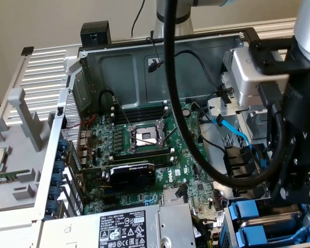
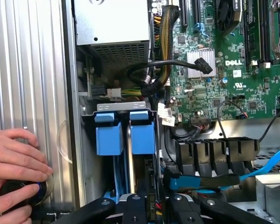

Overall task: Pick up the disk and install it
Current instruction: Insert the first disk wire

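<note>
With the gripper (image 2: 151, 207) over two seated blue carriers (image 2: 126, 133), jaw state can't tell; hand (image 2: 16, 172) nearby risks a bump.

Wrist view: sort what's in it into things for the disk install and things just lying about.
Job: disk in its bright blue plastic carrier, seated in the drive bay; black end effector in line with it.
Lying about: second blue plastic carrier beside it; green motherboard; light blue flat cable; person's hand on the ribbed metal panel.
</note>
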You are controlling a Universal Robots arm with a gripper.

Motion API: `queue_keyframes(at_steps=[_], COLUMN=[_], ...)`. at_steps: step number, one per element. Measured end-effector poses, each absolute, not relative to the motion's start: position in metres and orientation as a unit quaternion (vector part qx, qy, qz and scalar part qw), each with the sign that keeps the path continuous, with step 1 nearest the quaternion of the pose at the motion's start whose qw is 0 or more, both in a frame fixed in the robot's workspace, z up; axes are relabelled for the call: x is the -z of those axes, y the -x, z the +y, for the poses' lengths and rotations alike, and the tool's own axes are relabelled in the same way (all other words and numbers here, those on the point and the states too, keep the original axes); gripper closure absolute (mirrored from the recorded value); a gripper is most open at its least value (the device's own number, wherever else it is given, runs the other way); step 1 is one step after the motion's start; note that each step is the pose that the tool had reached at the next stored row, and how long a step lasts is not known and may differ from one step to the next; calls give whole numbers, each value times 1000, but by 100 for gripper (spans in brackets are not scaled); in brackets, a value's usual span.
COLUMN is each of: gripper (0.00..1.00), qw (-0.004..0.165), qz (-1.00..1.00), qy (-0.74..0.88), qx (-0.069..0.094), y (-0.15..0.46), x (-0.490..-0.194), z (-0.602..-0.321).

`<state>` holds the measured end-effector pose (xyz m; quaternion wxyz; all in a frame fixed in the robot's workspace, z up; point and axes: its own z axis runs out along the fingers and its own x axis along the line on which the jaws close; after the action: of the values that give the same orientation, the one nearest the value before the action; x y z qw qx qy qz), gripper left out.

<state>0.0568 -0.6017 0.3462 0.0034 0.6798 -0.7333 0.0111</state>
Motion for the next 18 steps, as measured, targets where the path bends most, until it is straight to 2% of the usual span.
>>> queue_keyframes(at_steps=[10, 18], gripper=[75, 75], qw=[13, 27], qz=[-733, -733], qy=[-680, -679], qx=[-22, -37], y=[-57, -55], x=[-379, -391], z=[-598, -592])
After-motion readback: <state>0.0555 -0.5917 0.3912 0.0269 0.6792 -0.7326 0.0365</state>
